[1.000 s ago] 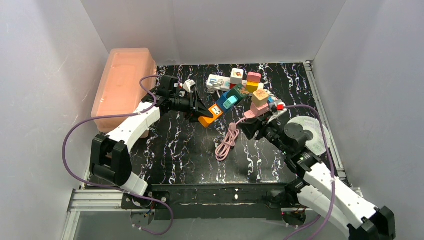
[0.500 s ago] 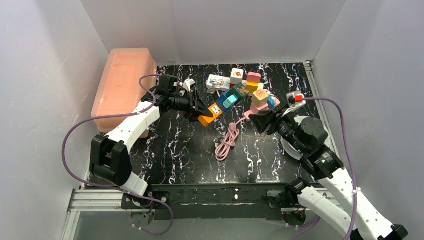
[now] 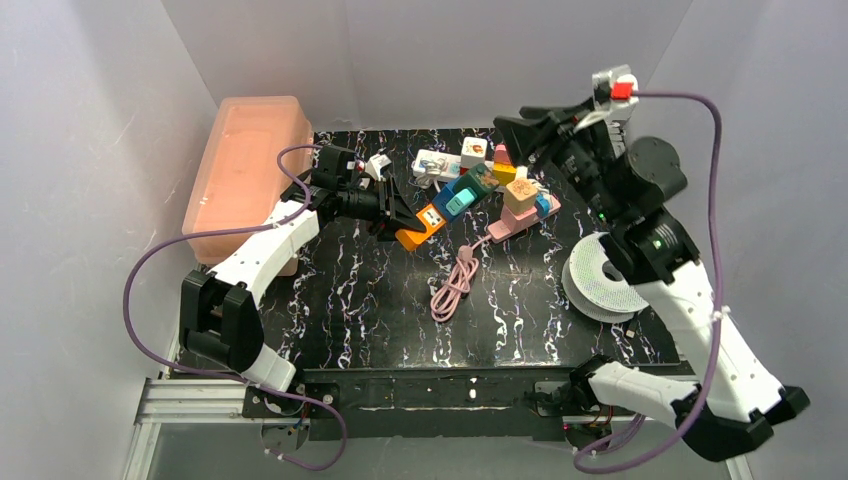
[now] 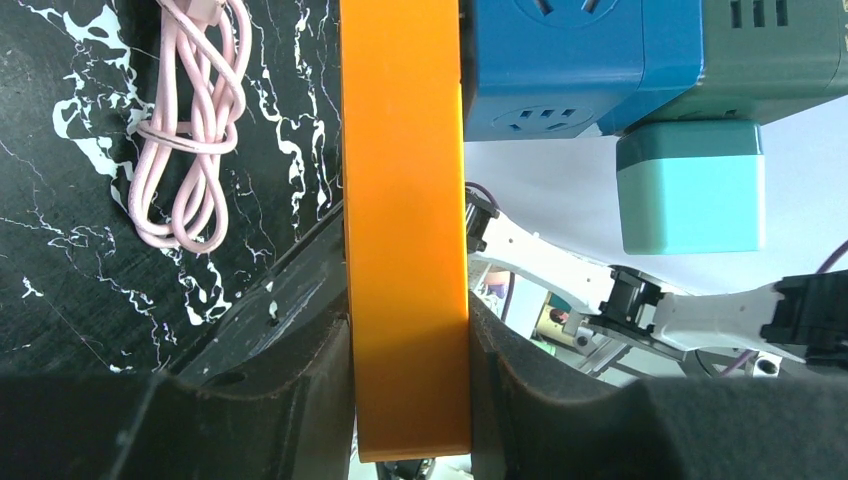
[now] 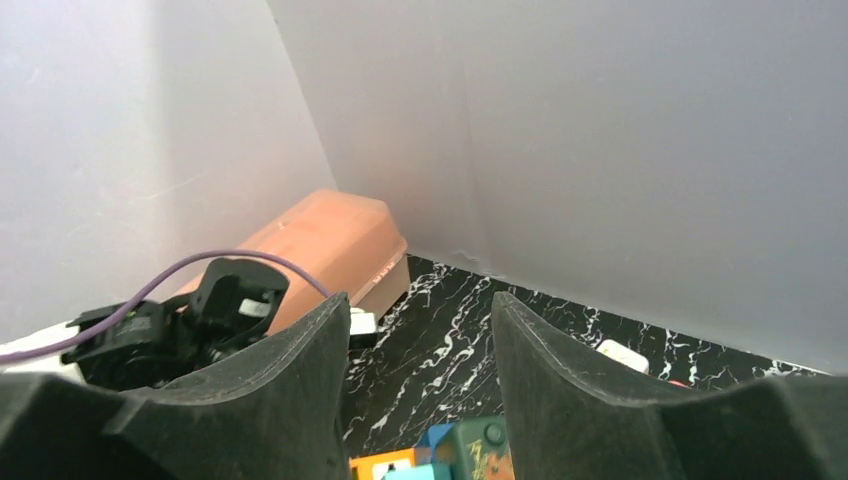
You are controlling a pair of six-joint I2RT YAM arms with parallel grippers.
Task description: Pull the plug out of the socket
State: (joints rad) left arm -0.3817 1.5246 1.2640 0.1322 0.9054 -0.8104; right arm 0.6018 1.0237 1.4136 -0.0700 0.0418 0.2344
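Note:
The socket (image 3: 418, 230), a short orange strip, lies left of the table's middle, and my left gripper (image 3: 398, 220) is shut on its near end. In the left wrist view the orange socket (image 4: 405, 200) fills the gap between both black pads. The plug (image 3: 455, 201), a blue block with a teal face, sits in the socket's far end; the blue plug (image 4: 560, 60) carries a teal block (image 4: 690, 185). A pink cable (image 3: 455, 280) lies coiled towards the front. My right gripper (image 3: 512, 130) hangs high over the back, open and holding nothing; the right gripper (image 5: 418, 300) looks across towards the back left corner.
A pink strip (image 3: 515, 220) with several coloured cube plugs lies right of the socket, and a white strip (image 3: 435, 163) lies behind it. A salmon lidded box (image 3: 245, 175) stands along the left wall. A white spool (image 3: 600, 280) rests at the right, under the right arm.
My right arm has risen from low beside the pink strip and swung up and back, its gripper now high near the rear wall. The left gripper and socket have barely moved.

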